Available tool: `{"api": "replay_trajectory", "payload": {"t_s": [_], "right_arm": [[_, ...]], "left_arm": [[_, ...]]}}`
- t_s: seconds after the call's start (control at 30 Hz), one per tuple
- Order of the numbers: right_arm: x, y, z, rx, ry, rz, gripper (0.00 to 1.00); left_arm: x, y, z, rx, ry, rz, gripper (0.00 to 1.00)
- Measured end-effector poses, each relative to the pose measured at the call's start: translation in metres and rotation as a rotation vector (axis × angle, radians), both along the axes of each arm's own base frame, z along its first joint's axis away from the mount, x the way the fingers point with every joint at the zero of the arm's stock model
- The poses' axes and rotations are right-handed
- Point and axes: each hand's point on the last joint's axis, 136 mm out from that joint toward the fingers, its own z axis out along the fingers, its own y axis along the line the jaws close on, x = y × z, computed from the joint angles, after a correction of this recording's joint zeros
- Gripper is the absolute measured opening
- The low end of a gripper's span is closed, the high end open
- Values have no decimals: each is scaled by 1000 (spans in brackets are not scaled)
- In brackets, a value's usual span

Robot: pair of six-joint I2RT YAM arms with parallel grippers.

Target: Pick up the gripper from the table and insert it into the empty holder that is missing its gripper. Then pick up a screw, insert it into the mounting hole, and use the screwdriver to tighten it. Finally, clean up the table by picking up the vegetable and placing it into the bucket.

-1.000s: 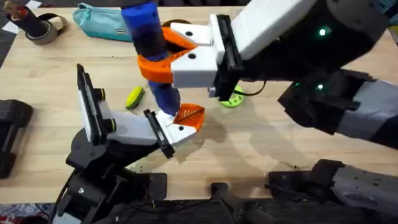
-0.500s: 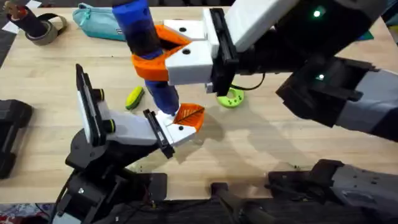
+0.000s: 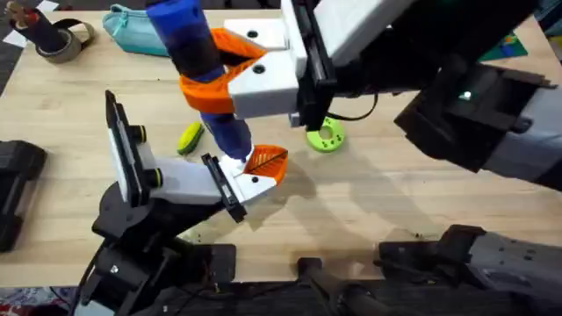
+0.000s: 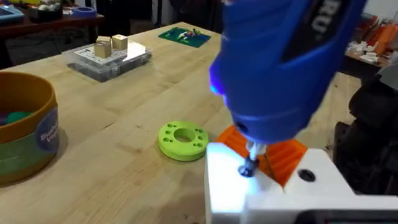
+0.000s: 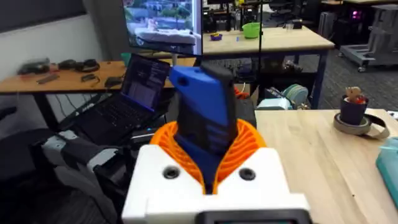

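My right gripper (image 3: 211,83) is shut on the blue screwdriver (image 3: 189,39), its orange pads (image 5: 245,146) clamped on the handle (image 5: 202,115). The screwdriver stands nearly upright, top leaning left. Its tip (image 4: 249,167) rests on a dark screw in the white gripper block (image 4: 227,186), which sits on the black holder (image 3: 224,189) of the left arm's white wrist. My left gripper (image 3: 269,163) shows its white blocks side by side and its orange wedges together. The yellow-green vegetable (image 3: 190,138) lies on the table left of the screwdriver. The tan bucket (image 4: 25,124) stands off to the side.
A bright-green disc with holes (image 3: 326,136) lies right of the left gripper. A teal zip pouch (image 3: 140,31) and a tape roll (image 3: 61,39) sit at the back left. A clear box with small blocks (image 4: 112,56) and a green mat (image 4: 185,36) lie farther off.
The right arm has shifted left and away, so the screwdriver's handle leans further left. Its tip stays on the white block. More of the green disc shows.
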Motion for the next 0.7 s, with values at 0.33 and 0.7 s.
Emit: {"api": "replay_trajectory", "payload": {"t_s": [0.33, 0.7], "right_arm": [[0, 1, -4, -16, -33, 1, 47], [0, 1, 4, 10, -62, -3, 48]], "left_arm": [[2, 1, 0, 1, 0, 12, 14], [3, 2, 0, 1, -1, 19, 14]]}}
